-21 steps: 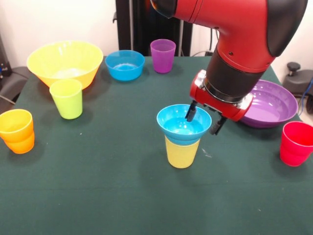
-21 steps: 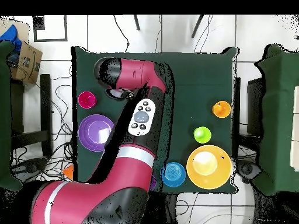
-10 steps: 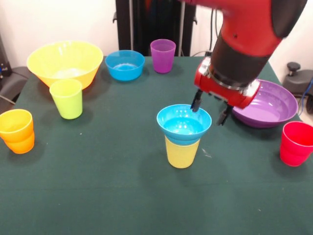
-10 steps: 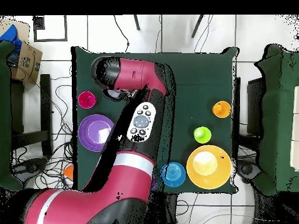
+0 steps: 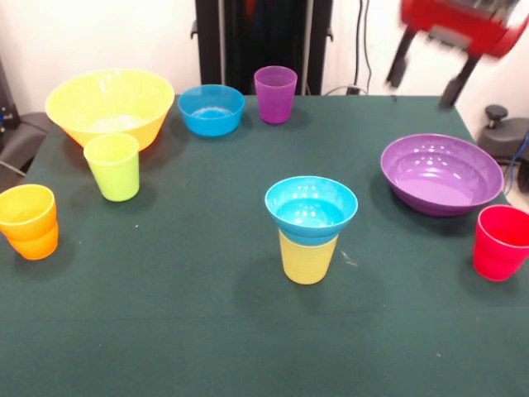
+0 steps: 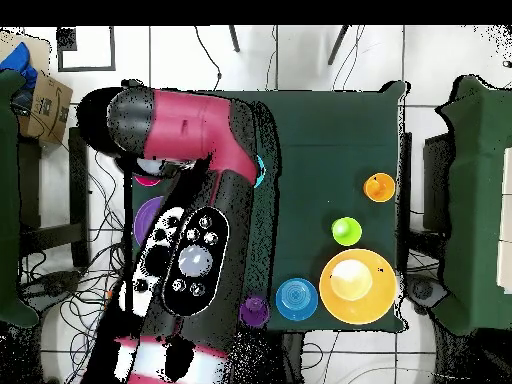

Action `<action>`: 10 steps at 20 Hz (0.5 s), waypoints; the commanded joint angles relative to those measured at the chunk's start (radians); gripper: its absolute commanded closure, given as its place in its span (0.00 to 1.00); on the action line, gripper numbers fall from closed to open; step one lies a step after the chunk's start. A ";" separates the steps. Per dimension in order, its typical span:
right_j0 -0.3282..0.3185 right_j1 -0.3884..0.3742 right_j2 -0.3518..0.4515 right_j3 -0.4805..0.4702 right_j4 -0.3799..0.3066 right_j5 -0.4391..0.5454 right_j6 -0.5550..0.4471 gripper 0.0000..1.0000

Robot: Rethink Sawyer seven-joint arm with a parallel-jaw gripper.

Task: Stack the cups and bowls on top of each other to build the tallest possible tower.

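Observation:
The tower stands mid-table: a small blue bowl (image 5: pixel 311 205) seated in the mouth of a yellow cup (image 5: pixel 307 258). My gripper (image 5: pixel 428 73) hangs high above the table's back right, open and empty, far from the tower. Loose cups are a lime one (image 5: pixel 113 165), an orange one (image 5: pixel 29 220), a purple one (image 5: pixel 275 93) and a red one (image 5: pixel 500 241). Loose bowls are a large yellow bowl (image 5: pixel 110 103), a second blue bowl (image 5: pixel 211 108) and a wide purple bowl (image 5: pixel 441 174). In the overhead view the arm (image 6: pixel 195 250) hides the tower and the gripper.
The overhead view shows the orange cup (image 6: pixel 379 187), lime cup (image 6: pixel 346 231), yellow bowl (image 6: pixel 357 285), blue bowl (image 6: pixel 296 299) and purple cup (image 6: pixel 254 310) along one side. The red cup sits close to the table's right edge in the front view.
The gripper has let go of the blue bowl's rim and risen up and away to the back right. The blue bowl stays seated on the yellow cup.

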 commanded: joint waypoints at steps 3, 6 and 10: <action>0.005 -0.077 0.088 0.261 0.059 -0.105 0.175 0.00; 0.003 -0.047 0.121 0.348 0.067 -0.283 0.146 0.00; 0.022 -0.040 0.134 0.405 0.081 -0.382 0.143 0.00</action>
